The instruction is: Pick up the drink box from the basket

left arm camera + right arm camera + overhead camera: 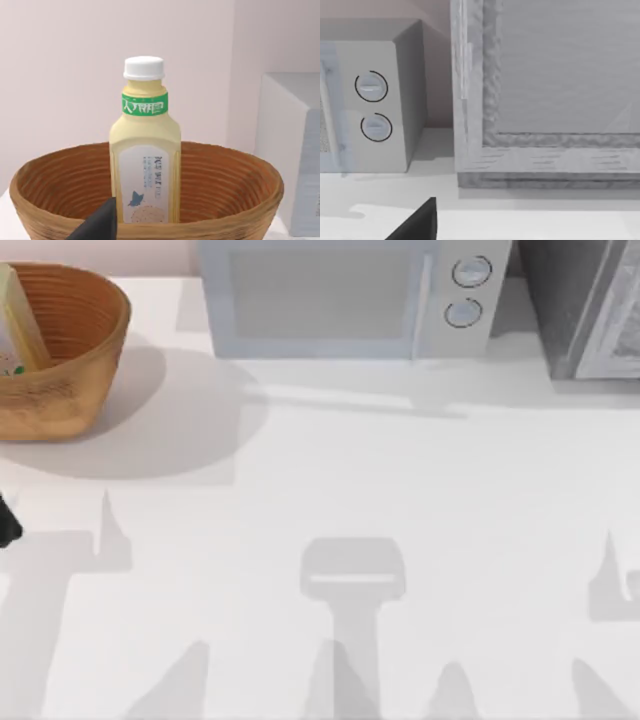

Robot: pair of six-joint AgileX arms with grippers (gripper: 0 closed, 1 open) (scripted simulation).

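Plainly one drink box (pixel 145 165) stands upright in one basket (pixel 85 360); grip states unclear

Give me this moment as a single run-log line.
stage: approach | left gripper: facing basket | drink box: upright in basket, ungrasped | right gripper: near microwave

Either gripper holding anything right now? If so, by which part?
Nothing is held. The drink box stands upright in the basket, untouched. One left gripper finger tip shows in front of the basket, short of the drink box.
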